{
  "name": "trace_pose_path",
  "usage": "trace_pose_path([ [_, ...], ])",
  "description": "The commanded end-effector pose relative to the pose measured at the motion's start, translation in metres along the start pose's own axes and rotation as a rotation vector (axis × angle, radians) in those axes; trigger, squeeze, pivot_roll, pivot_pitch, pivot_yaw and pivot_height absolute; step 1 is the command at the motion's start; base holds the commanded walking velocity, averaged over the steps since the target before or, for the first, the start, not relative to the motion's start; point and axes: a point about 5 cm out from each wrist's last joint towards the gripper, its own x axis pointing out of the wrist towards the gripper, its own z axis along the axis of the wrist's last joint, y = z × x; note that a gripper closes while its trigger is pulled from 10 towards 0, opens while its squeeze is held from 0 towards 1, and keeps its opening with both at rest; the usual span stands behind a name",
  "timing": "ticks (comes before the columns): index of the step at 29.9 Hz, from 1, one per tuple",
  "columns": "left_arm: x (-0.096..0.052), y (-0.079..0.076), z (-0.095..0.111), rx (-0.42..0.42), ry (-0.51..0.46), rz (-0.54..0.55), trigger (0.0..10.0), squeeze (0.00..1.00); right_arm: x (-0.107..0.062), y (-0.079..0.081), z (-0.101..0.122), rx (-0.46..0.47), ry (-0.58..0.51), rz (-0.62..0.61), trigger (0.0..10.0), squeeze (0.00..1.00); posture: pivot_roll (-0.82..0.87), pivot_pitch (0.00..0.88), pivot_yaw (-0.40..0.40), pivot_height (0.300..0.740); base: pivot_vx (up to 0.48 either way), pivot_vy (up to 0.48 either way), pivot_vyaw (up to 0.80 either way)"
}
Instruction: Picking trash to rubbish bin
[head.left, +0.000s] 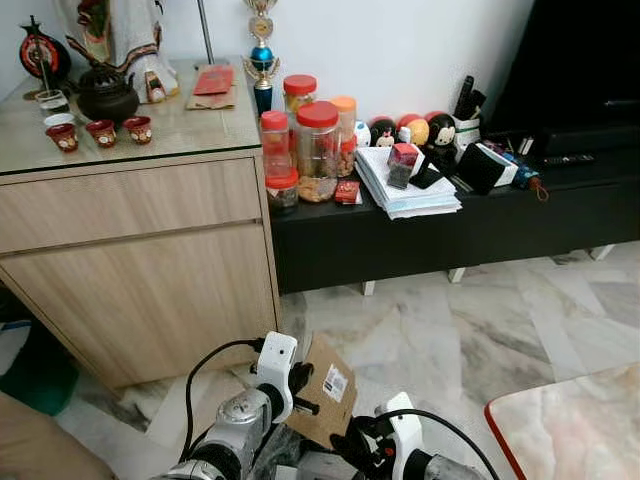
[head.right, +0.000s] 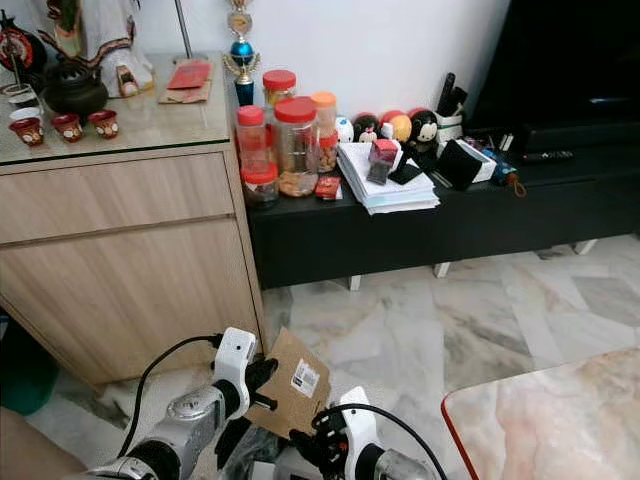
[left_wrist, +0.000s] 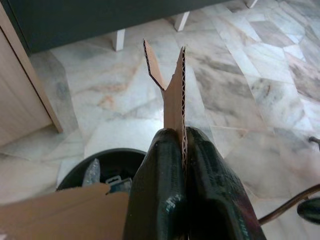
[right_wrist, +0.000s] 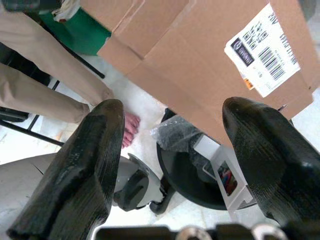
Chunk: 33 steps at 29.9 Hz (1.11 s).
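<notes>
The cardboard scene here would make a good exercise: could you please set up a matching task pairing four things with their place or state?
Things:
1. cardboard piece
2. right gripper
3. black bin
4. stack of papers

Places or states:
a. on the black low cabinet
b. fingers spread apart, holding nothing
c. pinched between the left gripper's fingers
d. on the marble floor, already holding some trash

Pairs: 1-c, 2-b, 3-d, 4-a
</notes>
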Motion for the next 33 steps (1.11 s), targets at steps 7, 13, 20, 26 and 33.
trace_pose_path([
  [7,-0.002,0.003,-0.004,0.009,0.03,0.004,10.0,1.0,-0.002,-0.003,0.001,0.005,-0.002,-0.023,10.0,0.0,0.1,0.088,-0.023,0.74,0.0,0.0,0.0],
  [13,-0.003,0.007,-0.002,0.01,0.027,0.014,10.0,1.0,-0.002,-0.003,0.001,0.011,-0.004,-0.027,10.0,0.0,0.1,0.09,-0.02,0.74,0.0,0.0,0.0],
  [20,-0.003,0.008,-0.002,0.004,0.026,0.008,10.0,1.0,-0.002,-0.002,-0.001,0.017,-0.001,-0.029,10.0,0.0,0.1,0.091,-0.019,0.74,0.0,0.0,0.0],
  [26,-0.009,0.022,-0.001,0.04,0.019,0.086,10.0,0.0,-0.001,-0.006,0.0,0.021,-0.02,-0.084,10.0,0.0,0.1,0.078,-0.015,0.74,0.0,0.0,0.0],
  [33,-0.037,0.067,-0.019,0.095,0.081,0.358,10.0,0.0,-0.001,-0.015,0.0,0.027,-0.029,-0.247,10.0,0.0,0.11,0.06,-0.002,0.74,0.0,0.0,0.0],
])
